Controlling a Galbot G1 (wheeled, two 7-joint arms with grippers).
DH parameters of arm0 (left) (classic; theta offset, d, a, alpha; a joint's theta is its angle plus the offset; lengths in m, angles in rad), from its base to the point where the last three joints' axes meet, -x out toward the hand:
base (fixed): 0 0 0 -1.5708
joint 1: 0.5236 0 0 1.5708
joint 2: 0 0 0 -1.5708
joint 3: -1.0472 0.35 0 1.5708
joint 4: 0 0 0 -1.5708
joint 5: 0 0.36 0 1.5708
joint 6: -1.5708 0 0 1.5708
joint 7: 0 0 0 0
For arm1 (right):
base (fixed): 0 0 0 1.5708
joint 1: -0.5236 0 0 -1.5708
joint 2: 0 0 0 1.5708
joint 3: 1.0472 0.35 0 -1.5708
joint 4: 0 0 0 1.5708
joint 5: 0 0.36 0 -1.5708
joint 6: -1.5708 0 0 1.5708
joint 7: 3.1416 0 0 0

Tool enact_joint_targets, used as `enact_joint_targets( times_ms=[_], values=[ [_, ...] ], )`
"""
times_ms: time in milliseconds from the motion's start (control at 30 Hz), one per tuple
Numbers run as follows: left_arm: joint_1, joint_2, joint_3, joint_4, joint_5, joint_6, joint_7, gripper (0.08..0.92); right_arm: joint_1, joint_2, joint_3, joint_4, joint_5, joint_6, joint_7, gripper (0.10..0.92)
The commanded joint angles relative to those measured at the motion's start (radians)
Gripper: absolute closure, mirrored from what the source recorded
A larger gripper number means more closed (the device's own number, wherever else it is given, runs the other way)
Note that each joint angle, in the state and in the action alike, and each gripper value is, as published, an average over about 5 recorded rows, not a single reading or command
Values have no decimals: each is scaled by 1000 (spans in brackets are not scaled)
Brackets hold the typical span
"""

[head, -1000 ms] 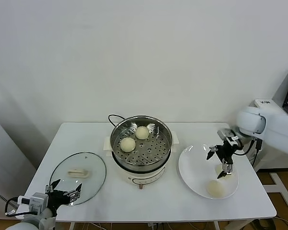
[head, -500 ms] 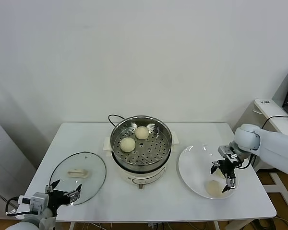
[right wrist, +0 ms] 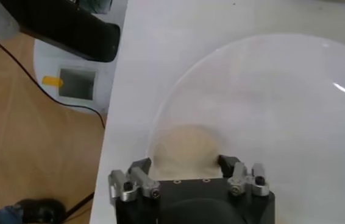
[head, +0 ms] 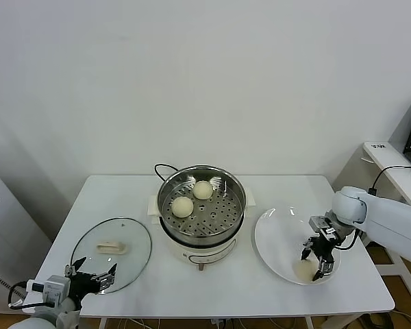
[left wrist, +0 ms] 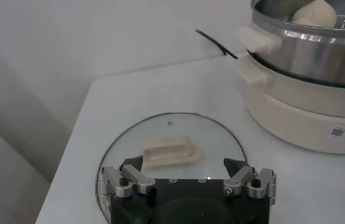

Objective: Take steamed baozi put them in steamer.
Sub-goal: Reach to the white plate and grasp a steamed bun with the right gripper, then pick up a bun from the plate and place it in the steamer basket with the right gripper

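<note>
The steamer stands mid-table with two steamed baozi on its perforated tray. It also shows in the left wrist view as a steel pot on a white base. Another baozi lies at the near side of the white plate. My right gripper is down on it. In the right wrist view that baozi fills the gap of the right gripper, both fingers against its sides, and it rests on the plate. My left gripper hangs open by the table's front left edge.
A glass lid with a white handle lies flat left of the steamer, just beyond the left gripper. A black cord runs behind the steamer. The plate sits close to the table's right edge.
My right gripper came down and toward the front of the plate, and its fingers closed in from wide open onto the baozi there. The left arm stayed still.
</note>
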Motion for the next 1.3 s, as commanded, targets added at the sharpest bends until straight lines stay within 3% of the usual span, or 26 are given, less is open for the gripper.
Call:
enact_joint_targets(
  times_ms=[33, 367, 600, 733, 1000, 1300],
  values=[
    [1, -1, 0, -4, 0, 4, -3, 177, -27, -6, 35, -7, 1, -10, -6, 478],
    [-5, 7, 3, -1, -2, 7, -4, 177, 379, 2, -144, 25, 110, 33, -28, 499],
    [-17, 8, 13, 4, -3, 5, -3, 177, 601, 139, -155, 1, 224, 103, -42, 499],
    [-29, 17, 20, 12, -8, 4, -1, 177, 599, 241, -75, -37, 235, 231, -31, 499],
    [-37, 31, 21, 24, -20, 2, 0, 177, 547, 411, -12, -55, 127, 537, 24, 498],
    [-38, 31, 25, 27, -21, 2, 0, 177, 451, 570, 16, -19, -106, 822, 75, 499]
  ],
)
